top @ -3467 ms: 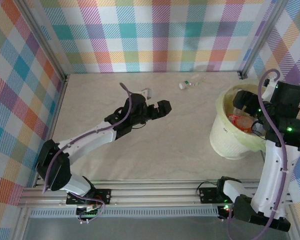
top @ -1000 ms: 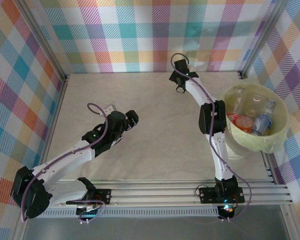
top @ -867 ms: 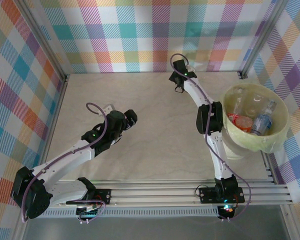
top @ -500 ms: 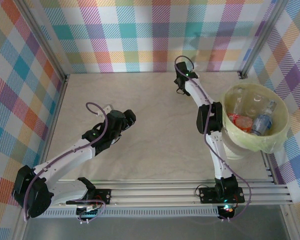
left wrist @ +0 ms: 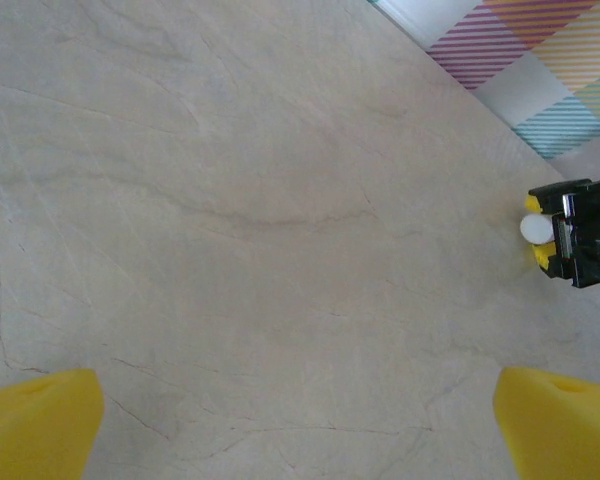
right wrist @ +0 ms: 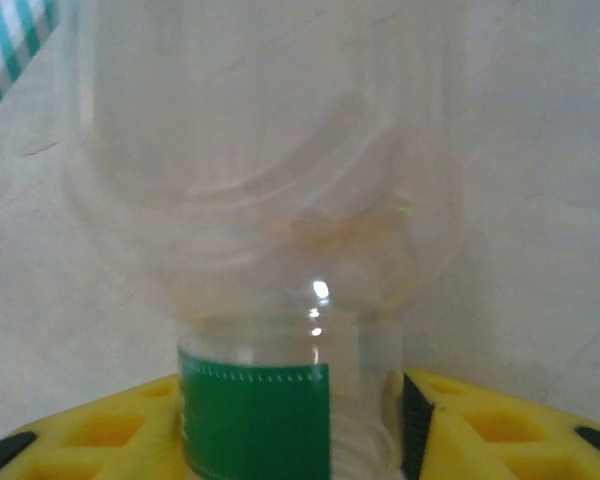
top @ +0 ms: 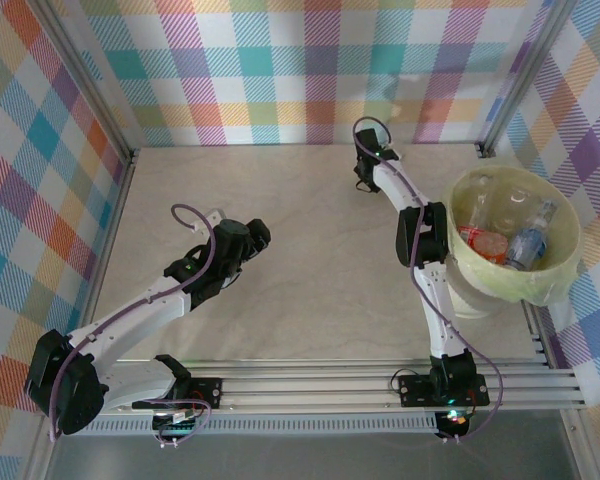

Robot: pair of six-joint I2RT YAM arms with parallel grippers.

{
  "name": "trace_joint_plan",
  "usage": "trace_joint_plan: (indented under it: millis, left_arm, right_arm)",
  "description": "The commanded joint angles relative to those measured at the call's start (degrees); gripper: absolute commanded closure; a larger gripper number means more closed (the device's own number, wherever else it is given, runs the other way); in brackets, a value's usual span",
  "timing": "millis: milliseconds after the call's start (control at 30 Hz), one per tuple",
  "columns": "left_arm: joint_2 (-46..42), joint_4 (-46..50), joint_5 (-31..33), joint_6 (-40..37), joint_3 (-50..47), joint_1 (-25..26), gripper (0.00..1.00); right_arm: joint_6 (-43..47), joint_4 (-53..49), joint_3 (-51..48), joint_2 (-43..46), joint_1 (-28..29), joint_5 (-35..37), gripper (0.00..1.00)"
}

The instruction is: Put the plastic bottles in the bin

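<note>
Clear bottle [right wrist: 255,230]: it is right between the right jaws, at the far back of the counter [left wrist: 230,200] near the checked wall [top: 280,80]. It has a green label [right wrist: 255,420] and a white cap [left wrist: 533,229].
Right jaws: closing on the clear bottle, with a yellow pad [right wrist: 100,430] on each side of it.
Lifted or not: I cannot tell if the clear bottle rests on the counter.
Left jaws: spread wide, with only counter between them.
Bin [top: 470,295]: off to the right of the right jaws, well apart from the left jaws.
Bottles in the bin: several, one with a red label [top: 480,240] and one with a blue label [top: 528,245].
</note>
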State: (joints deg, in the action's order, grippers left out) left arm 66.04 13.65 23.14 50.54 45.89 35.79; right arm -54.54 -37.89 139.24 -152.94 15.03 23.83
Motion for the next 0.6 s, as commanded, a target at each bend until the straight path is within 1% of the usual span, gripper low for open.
trace_joint_plan:
  millis: [0, 67, 133, 300, 400, 567]
  left_arm:
    - [-1.19, 1.25, 0.17, 0.06, -1.06, -0.37, 0.0]
    - [-1.56, 0.82, -0.07, 0.23, -1.49, -0.44, 0.0]
    - [-1.62, 0.39, -0.45, 0.35, -1.75, -0.42, 0.0]
    - [-1.54, -0.41, -1.8, 0.61, -2.1, -0.42, 0.0]
    - [-1.22, -1.12, -2.7, 0.7, -2.08, -0.38, 0.0]
    - [-1.09, -1.69, -3.94, 1.04, -2.01, -0.41, 0.0]
  right_arm:
    - [3.51, 3.73, -4.95, 5.02, -0.52, -3.96, 0.56]
    - [6.45, 6.55, -9.03, 7.89, -0.44, -6.66, 0.61]
    - [9.66, 10.42, -14.75, 11.79, -0.34, -10.13, 0.62]
    - [15.83, 21.0, -34.14, 24.72, 0.18, -16.82, 0.66]
    - [18.71, 21.94, -40.5, 29.72, 0.51, -19.67, 0.68]
    - [23.25, 23.04, -47.61, 35.23, 1.31, -23.49, 0.71]
